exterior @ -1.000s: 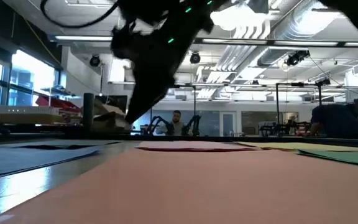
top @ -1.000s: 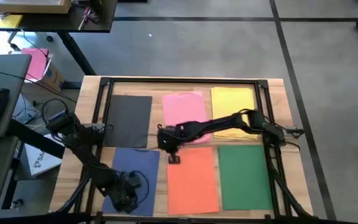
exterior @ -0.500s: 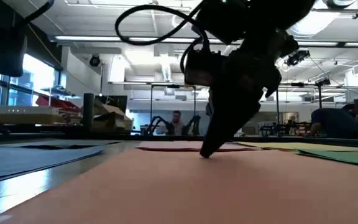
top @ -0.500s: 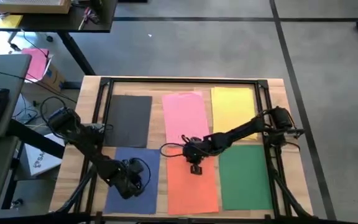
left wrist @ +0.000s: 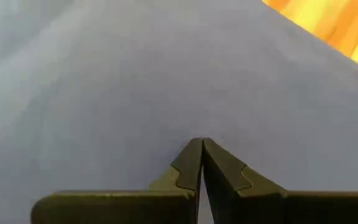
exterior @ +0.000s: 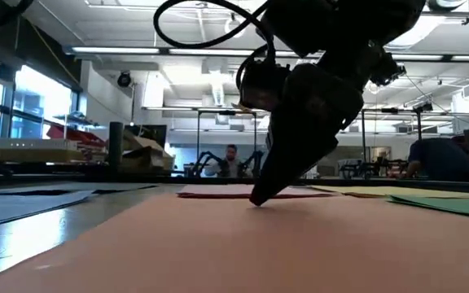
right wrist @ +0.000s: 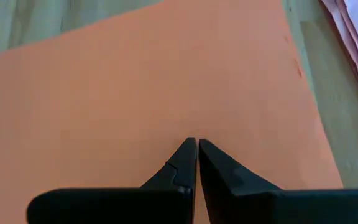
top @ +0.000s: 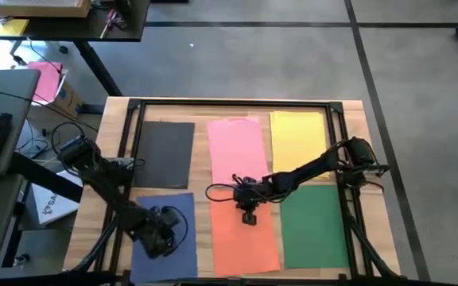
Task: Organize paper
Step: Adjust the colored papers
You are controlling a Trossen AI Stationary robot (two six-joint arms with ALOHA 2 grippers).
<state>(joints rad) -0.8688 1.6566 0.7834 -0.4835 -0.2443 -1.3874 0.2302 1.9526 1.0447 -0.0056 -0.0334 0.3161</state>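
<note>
high view: 6 sheets lie flat on the wooden table (top: 348,119). right gripper (top: 249,217), fingers pressed together, tips down on the orange sheet (top: 245,238) near its far end. left gripper (top: 159,238), fingers also closed with nothing between them, sits on the blue sheet (top: 183,208). dark grey sheet (top: 165,153), pink sheet (top: 237,151), yellow sheet (top: 296,135) and green sheet (top: 312,226) lie apart.

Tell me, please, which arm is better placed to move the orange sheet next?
The right arm, probably. Its hand is shut, with the tips down on the orange sheet near that sheet's far end. The left hand is shut over the blue sheet, beside the orange one.
</note>
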